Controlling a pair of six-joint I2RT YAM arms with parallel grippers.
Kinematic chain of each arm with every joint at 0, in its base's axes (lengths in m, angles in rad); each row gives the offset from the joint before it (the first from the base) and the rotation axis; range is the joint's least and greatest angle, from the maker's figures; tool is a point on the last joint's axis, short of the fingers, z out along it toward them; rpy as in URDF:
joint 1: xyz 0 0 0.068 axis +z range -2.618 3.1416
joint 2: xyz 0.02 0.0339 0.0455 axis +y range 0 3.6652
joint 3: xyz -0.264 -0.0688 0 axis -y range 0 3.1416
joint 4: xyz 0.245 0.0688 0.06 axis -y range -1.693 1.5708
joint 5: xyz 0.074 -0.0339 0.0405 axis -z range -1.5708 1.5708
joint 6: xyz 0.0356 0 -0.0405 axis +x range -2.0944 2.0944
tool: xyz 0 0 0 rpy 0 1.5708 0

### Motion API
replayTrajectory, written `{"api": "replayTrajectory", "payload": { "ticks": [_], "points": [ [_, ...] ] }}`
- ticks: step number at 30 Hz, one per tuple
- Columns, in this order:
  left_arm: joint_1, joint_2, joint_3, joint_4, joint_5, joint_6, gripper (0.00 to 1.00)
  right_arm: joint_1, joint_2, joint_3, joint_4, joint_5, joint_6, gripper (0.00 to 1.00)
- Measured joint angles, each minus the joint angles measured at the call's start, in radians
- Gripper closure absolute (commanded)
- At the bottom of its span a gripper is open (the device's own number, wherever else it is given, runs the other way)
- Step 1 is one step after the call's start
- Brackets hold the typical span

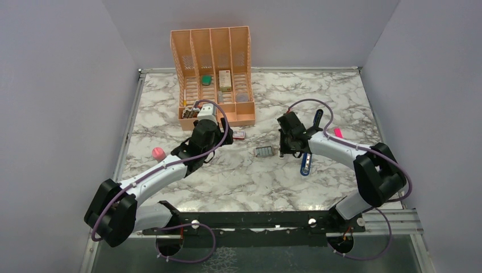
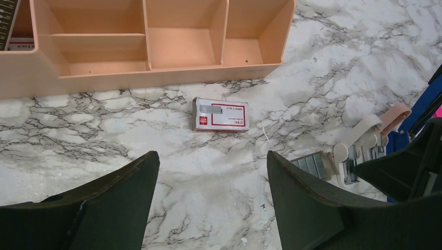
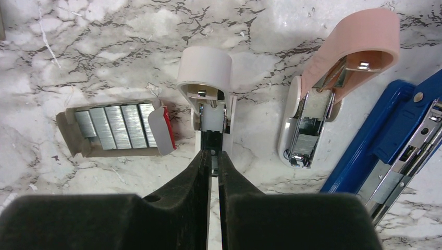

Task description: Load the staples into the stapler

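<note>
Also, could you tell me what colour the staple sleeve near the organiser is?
The sleeve is white with red borders, clearest in the left wrist view.

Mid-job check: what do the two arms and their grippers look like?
The left arm and right arm have white links, chunky black joints and a purple cable looping along each. The left gripper and right gripper are black, with two broad tapering fingers.

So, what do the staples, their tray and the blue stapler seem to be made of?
The staples: metal, by their grey sheen and fine ribbing. Their tray: probably cardboard, matte grey-brown with a soft edge. The blue stapler: glossy blue shell, likely plastic or painted metal; its inner channel is bright bare metal.
</note>
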Motion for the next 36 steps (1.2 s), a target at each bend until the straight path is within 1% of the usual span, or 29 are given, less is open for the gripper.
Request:
{"api": "replayTrajectory", "payload": {
  "ticks": [5,20,22,26,32,33,34,35,36],
  "points": [
    [0.000,0.002,0.000,-0.001,0.000,0.000,0.24,0.000,0.016,0.000,-0.010,0.000,-0.003,0.87],
    [0.000,0.002,0.000,-0.006,0.000,0.000,0.24,0.000,0.042,0.026,-0.036,-0.003,-0.005,0.84],
    [0.000,0.002,0.000,-0.006,0.000,0.000,0.24,0.000,0.041,0.029,-0.041,-0.002,-0.004,0.83],
    [0.000,0.002,0.000,-0.006,0.000,0.000,0.24,-0.001,0.026,0.059,-0.066,0.021,-0.003,0.79],
    [0.000,0.002,0.000,-0.007,0.000,-0.005,0.24,-0.022,-0.006,0.164,-0.073,0.079,-0.003,0.68],
    [0.000,0.002,0.000,-0.006,0.000,-0.008,0.24,-0.029,-0.006,0.179,-0.073,0.088,-0.003,0.65],
    [0.000,0.002,0.000,-0.006,0.002,-0.010,0.24,-0.036,-0.006,0.192,-0.074,0.095,-0.004,0.58],
    [0.000,0.002,0.000,-0.007,0.004,-0.014,0.24,-0.042,-0.006,0.200,-0.073,0.099,-0.004,0.54],
    [0.000,0.002,0.000,-0.007,0.006,-0.016,0.24,-0.051,-0.005,0.211,-0.074,0.103,-0.006,0.52]
  ]
}}
